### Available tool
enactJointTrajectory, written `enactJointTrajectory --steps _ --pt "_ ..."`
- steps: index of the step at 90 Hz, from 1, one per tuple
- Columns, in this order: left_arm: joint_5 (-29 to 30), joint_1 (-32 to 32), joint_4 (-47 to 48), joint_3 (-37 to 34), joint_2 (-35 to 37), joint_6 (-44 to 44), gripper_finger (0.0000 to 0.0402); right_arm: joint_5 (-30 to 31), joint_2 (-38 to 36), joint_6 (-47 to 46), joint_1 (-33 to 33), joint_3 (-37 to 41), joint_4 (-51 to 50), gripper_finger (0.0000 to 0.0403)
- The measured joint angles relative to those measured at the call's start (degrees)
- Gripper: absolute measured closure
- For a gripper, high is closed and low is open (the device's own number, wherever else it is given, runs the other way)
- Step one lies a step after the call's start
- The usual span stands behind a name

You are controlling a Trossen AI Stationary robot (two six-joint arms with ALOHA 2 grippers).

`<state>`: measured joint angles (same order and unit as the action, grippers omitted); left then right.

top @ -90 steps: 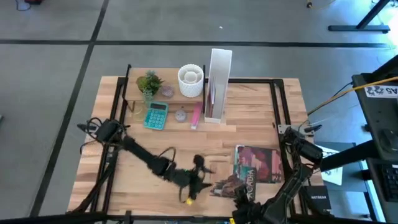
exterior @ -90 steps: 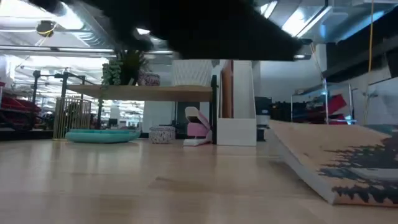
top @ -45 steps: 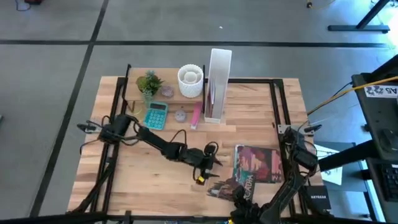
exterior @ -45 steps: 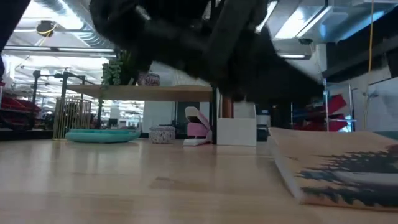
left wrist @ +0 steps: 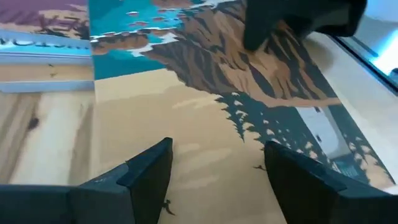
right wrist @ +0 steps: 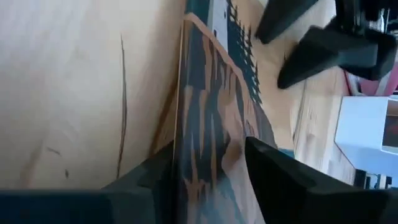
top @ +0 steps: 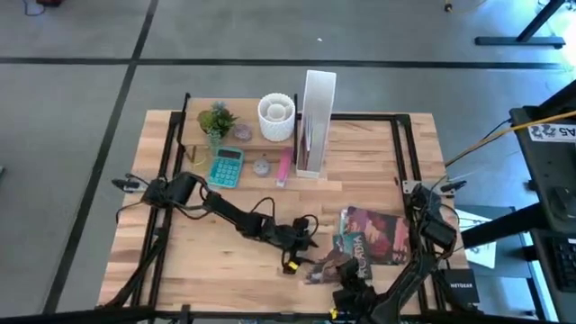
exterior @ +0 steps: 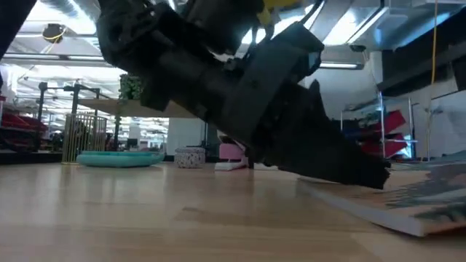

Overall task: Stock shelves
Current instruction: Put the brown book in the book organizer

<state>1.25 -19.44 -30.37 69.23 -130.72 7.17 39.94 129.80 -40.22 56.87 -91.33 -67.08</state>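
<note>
A book with a teal, tan and brown cover [top: 335,261] lies near the table's near edge, with my right gripper [top: 346,277] shut on it. My left gripper [top: 306,241] reaches in from the left. It stands open just over the tan part of the cover [left wrist: 205,118], and its fingers [exterior: 364,171] are low above the book [exterior: 415,207]. A second book [top: 378,236] lies flat beside the first. The shelves [top: 236,135] stand at the far left, carrying a plant and a white pot, and the board shows in the low view [exterior: 109,104]. My left gripper hangs open over the cover; whether its fingertips touch it, I cannot tell. My right gripper pinches the book's near edge [right wrist: 186,134] between its two fingers, one finger [right wrist: 280,171] on the cover and one [right wrist: 146,177] on the underside. It comes from the table's near side. The book lies at a slight tilt.
A tall white file box [top: 317,121] stands right of the shelves. A teal calculator [top: 225,167], a small round thing [top: 261,166] and a pink stapler [top: 283,167] lie in front of them. Bare wood [top: 207,256] lies at the near left.
My left gripper has swung from the near edge toward the right and far side, ending over the book. The book in my right gripper has come down from a steep tilt to nearly flat.
</note>
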Motion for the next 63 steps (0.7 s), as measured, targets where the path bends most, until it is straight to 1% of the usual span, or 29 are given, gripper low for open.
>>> enactJointTrajectory --steps 8,15,18,22,35,43,46,50,55,63 --pt "2.2 -0.9 -0.2 0.0 0.0 0.1 0.0167 -0.7 0.0 -0.1 0.0 -0.1 1.1 0.0289" --pt "7.3 -2.3 0.7 -0.1 0.7 -0.6 0.0167 -3.2 -0.1 -2.2 -0.2 -0.1 2.2 0.0337" --pt "9.7 -3.0 1.4 -0.2 1.5 -1.6 0.0167 -4.2 -0.2 -4.7 -0.3 -0.1 2.7 0.0364" --pt "13.3 -4.0 3.2 -0.2 2.9 -3.4 0.0167 -4.6 -0.3 -8.0 -0.4 -0.2 3.2 0.0384" --pt "28.0 -8.4 10.9 -0.6 9.8 -12.2 0.0167 -4.8 -0.4 -20.4 -0.5 -0.3 3.9 0.0391" --pt "39.1 -12.2 14.1 -0.4 16.3 -16.8 0.0167 -4.4 -0.7 -26.2 -0.8 -0.3 3.9 0.0398" --pt "43.5 -13.9 15.1 -0.3 18.5 -18.1 0.0167 -2.7 -0.9 -28.4 -0.8 -0.2 4.0 0.0398" --pt "48.7 -16.2 16.4 -0.2 21.3 -19.5 0.0167 1.6 -1.2 -31.9 -0.8 -0.2 3.9 0.0399" --pt "54.6 -19.3 18.3 -0.2 24.0 -20.6 0.0167 9.1 -2.1 -35.6 -0.8 -0.1 3.8 0.0400" --pt "62.5 -24.1 18.7 -0.3 27.2 -21.4 0.0167 23.1 -4.7 -41.8 -1.9 -0.1 1.4 0.0401"
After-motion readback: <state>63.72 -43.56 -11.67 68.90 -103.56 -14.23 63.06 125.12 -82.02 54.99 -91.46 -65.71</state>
